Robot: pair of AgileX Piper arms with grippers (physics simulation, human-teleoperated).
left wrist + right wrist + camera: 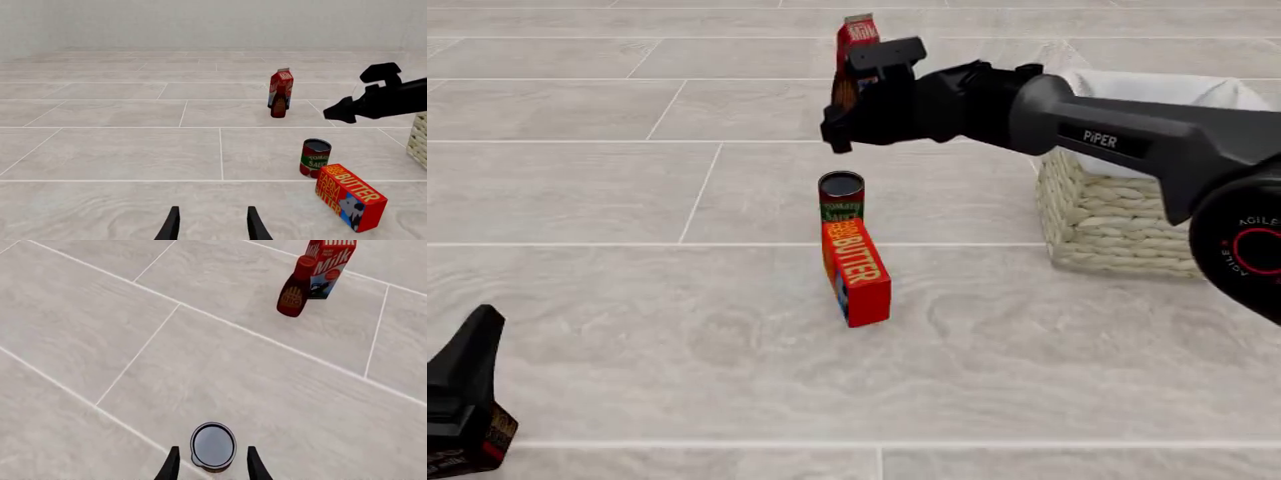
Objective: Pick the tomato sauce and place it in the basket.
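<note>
The right claw (838, 133) is seen hanging above the surface (627, 300), its fingers spread wide with nothing between them; in the right wrist view the dark top of the tomato sauce (213, 446) is framed just below and between the two fingertips (172, 465), without contact; the can is stood upright, and the butter box (857, 271) is set close against its near side, whether touching cannot be told; open surface is left on the can's other sides. Beyond the right claw a dark bottle (295, 287) is placed just before a milk carton (328, 265), the carton's top being cut off in the right wrist view and both being largely hidden behind the claw in the front view. The basket (1108, 215) is found to the right of the claw, partly covered by the right arm. The left claw (212, 227) is held well apart to the can's left, open with nothing held; only its fingertips are shown in its own view, and it is cut off at the front view's corner.
</note>
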